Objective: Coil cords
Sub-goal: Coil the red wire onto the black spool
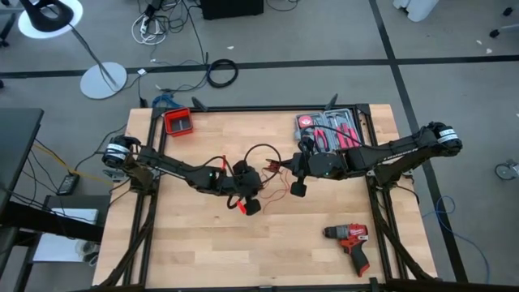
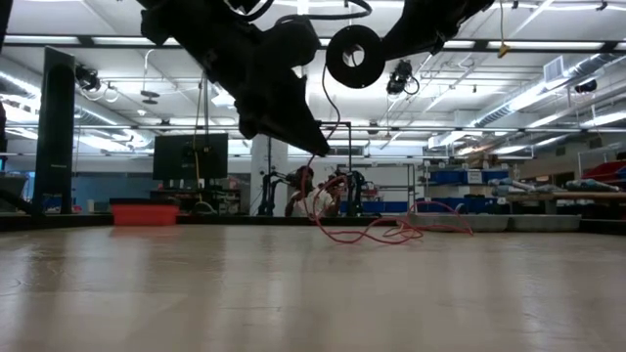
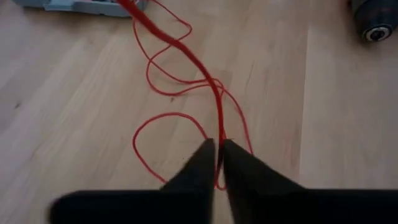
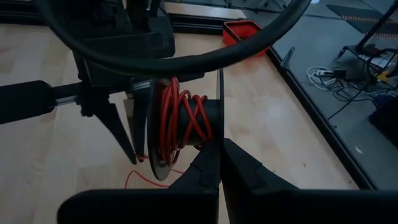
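Note:
The red cord (image 3: 186, 56) is partly wound on a black spool (image 4: 186, 118), which hangs above the table's middle. My right gripper (image 4: 219, 152) is shut on the spool. From the spool one strand drops to my left gripper (image 3: 218, 149), which is shut on it just left of the spool (image 2: 354, 56). Past the fingers, slack red loops (image 2: 381, 232) lie on the tabletop. A black loop (image 1: 259, 154) arches over the spool. My left gripper pinches a single red strand (image 3: 218, 134) between its two fingertips. The fingers slant down from the table's left side and lie across the strand. Above the fingers the strand runs up to the spool; beyond them it lies slack on the table. My right gripper pinches the thin rim of one spool flange (image 4: 220, 134) between its two fingers. It comes from the table's right side, slanting slightly down. The spool is lifted clear of the table with its axis about level.
A red drill (image 1: 350, 239) lies near the front right. An open tool case (image 1: 328, 130) sits at the far right and a small red tray (image 1: 178, 122) at the far left. Bare wood stretches along the near edge.

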